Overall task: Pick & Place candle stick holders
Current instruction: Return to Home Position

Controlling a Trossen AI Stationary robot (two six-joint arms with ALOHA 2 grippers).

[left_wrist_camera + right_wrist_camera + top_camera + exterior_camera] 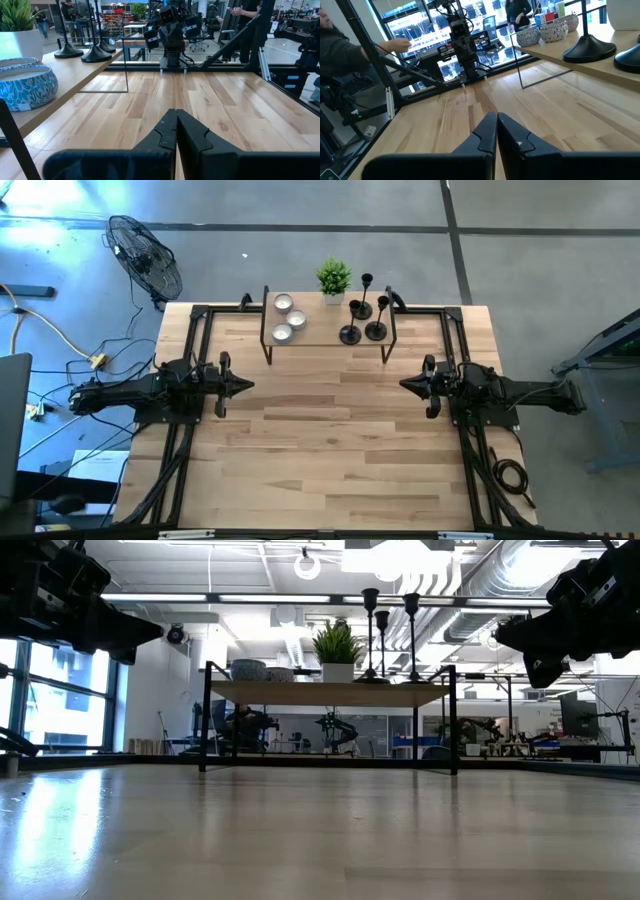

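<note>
Three black candlestick holders [361, 318] stand upright on their round bases on the right half of a small raised wooden shelf [320, 332] at the table's far side; they also show in the low view [390, 635]. My left gripper [248, 384] is shut and empty above the table's left side, pointing right. My right gripper [404, 384] is shut and empty above the right side, pointing left. Both hang clear of the tabletop and well short of the shelf.
On the shelf's left half sit three round patterned bowls [287, 318], with a potted green plant [333, 279] at its far edge. The shelf stands on thin black legs [205, 715]. A person [350, 45] is beyond the table's edge. The wooden tabletop [330, 440] stretches between the arms.
</note>
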